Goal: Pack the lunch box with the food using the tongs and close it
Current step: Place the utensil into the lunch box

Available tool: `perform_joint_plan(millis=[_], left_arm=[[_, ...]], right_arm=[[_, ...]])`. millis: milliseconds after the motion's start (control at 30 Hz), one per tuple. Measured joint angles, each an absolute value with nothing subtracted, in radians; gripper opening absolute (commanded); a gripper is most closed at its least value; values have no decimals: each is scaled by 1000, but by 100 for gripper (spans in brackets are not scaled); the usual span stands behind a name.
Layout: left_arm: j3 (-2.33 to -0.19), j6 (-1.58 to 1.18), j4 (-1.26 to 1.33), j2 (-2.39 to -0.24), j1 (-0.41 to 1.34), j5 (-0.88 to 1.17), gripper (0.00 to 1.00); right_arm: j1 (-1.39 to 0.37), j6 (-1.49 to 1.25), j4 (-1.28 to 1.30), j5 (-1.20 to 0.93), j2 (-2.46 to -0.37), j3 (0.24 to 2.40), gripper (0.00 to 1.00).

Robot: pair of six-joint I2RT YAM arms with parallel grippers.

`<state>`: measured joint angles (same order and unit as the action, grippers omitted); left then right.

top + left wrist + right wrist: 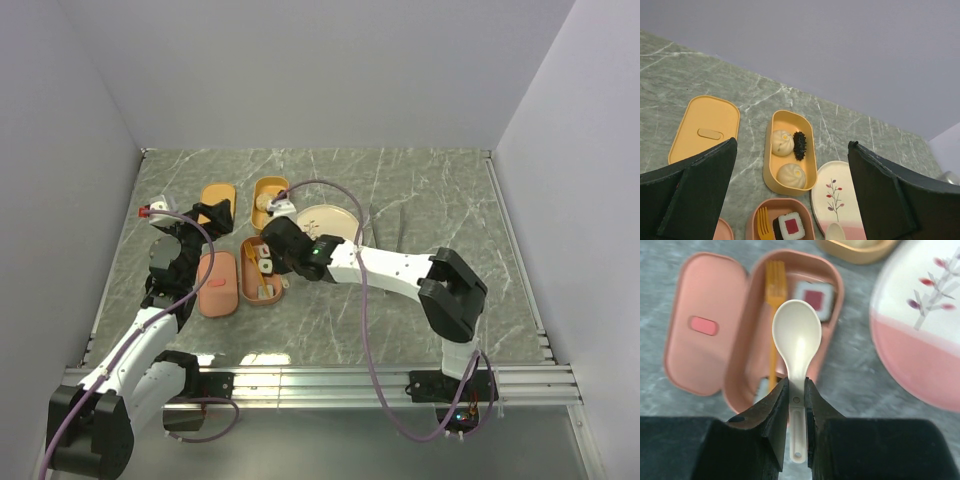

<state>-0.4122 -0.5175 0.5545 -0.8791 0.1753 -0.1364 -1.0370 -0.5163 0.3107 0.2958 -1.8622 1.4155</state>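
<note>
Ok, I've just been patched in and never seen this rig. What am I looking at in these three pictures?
Two robot arms stand at a table's near edge. One picture looks down from above; the other two come from cameras on each wrist. The left pincer, open, faces a yellow box holding two buns and a dark piece. The right pincer grips a beige spoon over a pink box with an orange fork and a sushi roll. The tongs lie untouched on the table, beside the plate.
</note>
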Motion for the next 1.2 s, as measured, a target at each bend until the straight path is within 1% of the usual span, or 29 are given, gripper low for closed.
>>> perform_joint_plan(millis=[233,400,800,1033,1200], left_arm=[[-412,-517,554,-879,175,-136,99],[-412,-517,554,-879,175,-136,99],[-412,-517,555,-883,175,-137,99],[-412,-517,554,-888,175,-141,99],[-412,-517,555,-893,175,-147,100]], right_arm=[[-1039,-484,294,235,-1996,1552,5],[-1039,-473,297,216,-2080,1601,5],[-1039,-469,323,234,-2120,1646,5],[-1039,-470,334,252,-2141,1665,10],[-1038,-470,350,268,-2142,1665,16]])
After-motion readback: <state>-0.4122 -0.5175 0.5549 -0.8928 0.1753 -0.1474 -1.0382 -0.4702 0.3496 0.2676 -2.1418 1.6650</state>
